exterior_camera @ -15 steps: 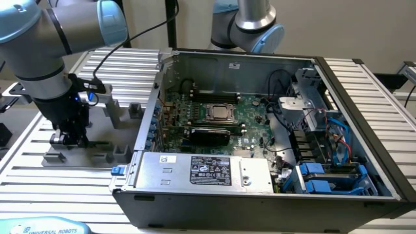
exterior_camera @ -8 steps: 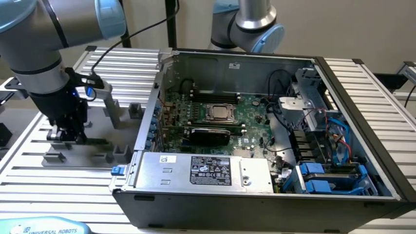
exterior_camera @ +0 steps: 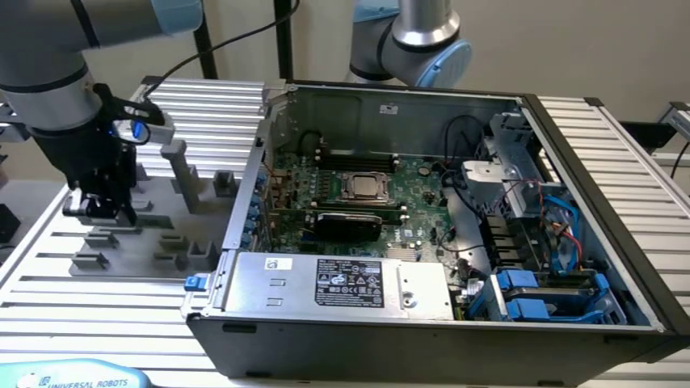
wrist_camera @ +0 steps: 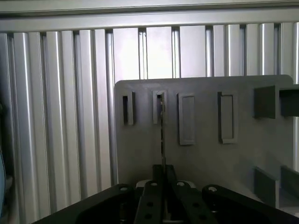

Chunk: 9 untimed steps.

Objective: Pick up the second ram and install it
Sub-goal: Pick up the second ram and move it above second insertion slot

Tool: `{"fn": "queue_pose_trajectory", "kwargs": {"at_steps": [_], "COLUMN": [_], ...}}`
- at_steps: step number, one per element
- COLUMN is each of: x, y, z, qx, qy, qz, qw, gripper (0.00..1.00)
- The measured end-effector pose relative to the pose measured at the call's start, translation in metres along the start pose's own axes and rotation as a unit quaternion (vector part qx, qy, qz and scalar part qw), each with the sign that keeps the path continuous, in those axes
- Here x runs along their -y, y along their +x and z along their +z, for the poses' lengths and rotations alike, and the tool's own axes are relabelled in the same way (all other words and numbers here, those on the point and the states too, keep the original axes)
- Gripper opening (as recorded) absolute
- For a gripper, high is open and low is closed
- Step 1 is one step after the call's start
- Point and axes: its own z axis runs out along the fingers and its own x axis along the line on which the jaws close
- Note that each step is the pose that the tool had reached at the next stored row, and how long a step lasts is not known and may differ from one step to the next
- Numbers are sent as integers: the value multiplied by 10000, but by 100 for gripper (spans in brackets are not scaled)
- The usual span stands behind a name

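Wrist view puts the claw (wrist_camera: 164, 173) with its two dark fingers drawn narrow against a thin strip that runs straight out from between them. That strip is the second ram (wrist_camera: 162, 135), seen edge-on, so its chips and green face are hidden. The jaws stand nearly together, pinching the stick by its flat faces at the near end. The far end of the stick meets a narrow slot (wrist_camera: 159, 106) in the grey fixture (wrist_camera: 205, 158); whether it sits in that slot or hangs just clear of it I cannot tell. Beyond the fixture lies the ribbed aluminium table (wrist_camera: 60, 121).

In the exterior view the claw (exterior_camera: 99, 212) is at the left of the frame, pointing down just over the fixture (exterior_camera: 161, 238). It is well apart from the open computer case (exterior_camera: 603, 174), which takes the centre and right. Inside the case the motherboard (exterior_camera: 415, 212) lies flat with its processor socket (exterior_camera: 364, 187) near the middle. The grey power supply (exterior_camera: 334, 283) sits toward the lower edge.

As for handling, the stick is likely very light and stiff but thin and brittle, so it should not be bent or twisted. Its smooth faces could slip in a loose pinch. The sound hold is across the two flat faces, square to the board and away from the contact edge, with only enough squeeze to keep it from swinging.
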Motion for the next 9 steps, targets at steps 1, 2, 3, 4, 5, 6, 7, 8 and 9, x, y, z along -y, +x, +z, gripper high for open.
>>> {"fn": "queue_pose_trajectory", "kwargs": {"at_steps": [1,2,3,4,5,6,7,8,9], "x": [-1,-1,-1,-1,-1,0,1,5,11], "y": [0,1,2,3,4,5,5,6,7], "z": [-45,-90,-136,-182,-226,-273,-319,-364,-409], "qx": [0,0,0,0,0,0,0,0,0], "qy": [0,-1,-1,-2,-2,-1,-1,-1,-1], "qz": [0,0,0,0,0,0,0,0,-1], "qw": [10000,10000,10000,10000,10000,10000,10000,10000,10000], "gripper": [14,14,14,14,14,14,14,14,14]}}
